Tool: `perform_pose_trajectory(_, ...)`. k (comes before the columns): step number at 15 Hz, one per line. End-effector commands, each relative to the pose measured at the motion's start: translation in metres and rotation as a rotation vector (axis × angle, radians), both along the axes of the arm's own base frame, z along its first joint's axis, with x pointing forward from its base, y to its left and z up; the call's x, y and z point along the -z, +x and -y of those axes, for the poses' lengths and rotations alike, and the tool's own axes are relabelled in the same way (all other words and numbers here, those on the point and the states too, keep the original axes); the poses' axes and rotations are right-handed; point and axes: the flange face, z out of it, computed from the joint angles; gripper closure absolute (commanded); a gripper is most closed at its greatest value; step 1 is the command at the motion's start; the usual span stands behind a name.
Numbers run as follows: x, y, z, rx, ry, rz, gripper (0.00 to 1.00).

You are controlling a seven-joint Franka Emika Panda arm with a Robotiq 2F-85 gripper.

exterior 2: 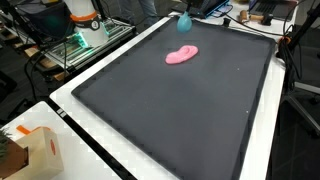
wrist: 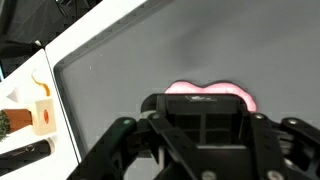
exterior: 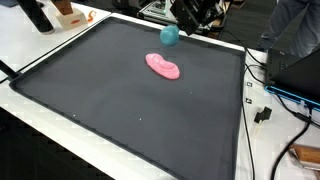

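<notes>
Showing teal ball (exterior: 170, 36) right at the jaws, perhaps between them, spread not discernible, pink lump (exterior: 163, 66) nearby on mat (exterior: 120, 110).

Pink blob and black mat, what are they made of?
The pink blob is probably soft plush or foam: matte, lumpy, with rounded edges. The mat looks like dark rubber or fabric: flat, dull, no shine. It is hard to be sure.

Pink blob (exterior: 163, 66), teal ball (exterior: 170, 36) — plain dark grey mat (exterior: 130, 110), black rim; white desk (exterior: 45, 35); black claw (wrist: 203, 135).
</notes>
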Motion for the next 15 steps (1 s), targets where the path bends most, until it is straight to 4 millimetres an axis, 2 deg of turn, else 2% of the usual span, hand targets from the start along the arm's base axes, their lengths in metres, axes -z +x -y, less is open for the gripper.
perform_pose_trajectory(1, 0.012, 0.008, -0.006, 0.057, -0.1, 0.04, 0.65)
perform_pose_trajectory(10, 0.039, 0.019, -0.008, 0.154, -0.226, 0.133, 0.65)
perform_pose_trajectory(15, 0.052, 0.023, -0.002, 0.204, -0.268, 0.16, 0.65)
